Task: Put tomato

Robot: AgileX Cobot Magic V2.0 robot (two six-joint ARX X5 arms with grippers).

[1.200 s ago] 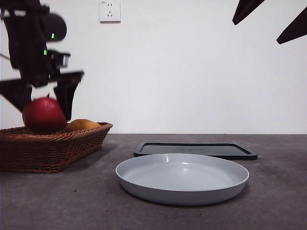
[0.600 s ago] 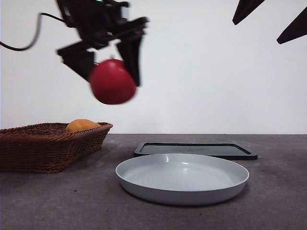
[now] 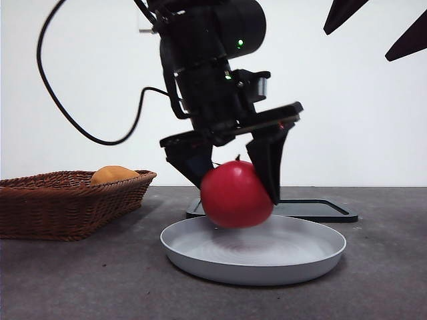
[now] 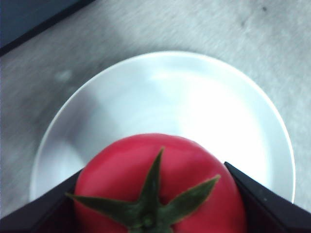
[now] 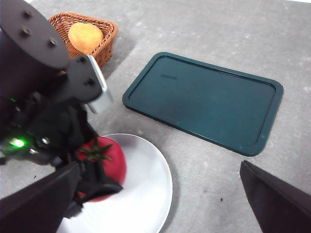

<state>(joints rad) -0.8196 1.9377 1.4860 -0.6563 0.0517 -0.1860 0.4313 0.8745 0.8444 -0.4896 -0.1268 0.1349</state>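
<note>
My left gripper (image 3: 237, 190) is shut on the glossy red tomato (image 3: 235, 195), one black jaw on each side. It holds the tomato low over the left part of the grey round plate (image 3: 253, 270). I cannot tell whether the tomato touches the plate. In the left wrist view the tomato (image 4: 160, 189) fills the space between the jaws, green stem facing the camera, with the plate (image 4: 252, 97) beneath. The right wrist view shows the tomato (image 5: 104, 162) over the plate (image 5: 155, 194). My right gripper (image 3: 363, 40) waits open at the top right.
A brown wicker basket (image 3: 67, 207) stands at the left with an orange-yellow fruit (image 3: 113, 175) in it. A dark green flat tray (image 3: 320, 210) lies behind the plate. The left arm's black cable loops above the basket.
The left gripper lifted the tomato out of the basket, carried it right and brought it down over the plate. The right gripper has not moved.
</note>
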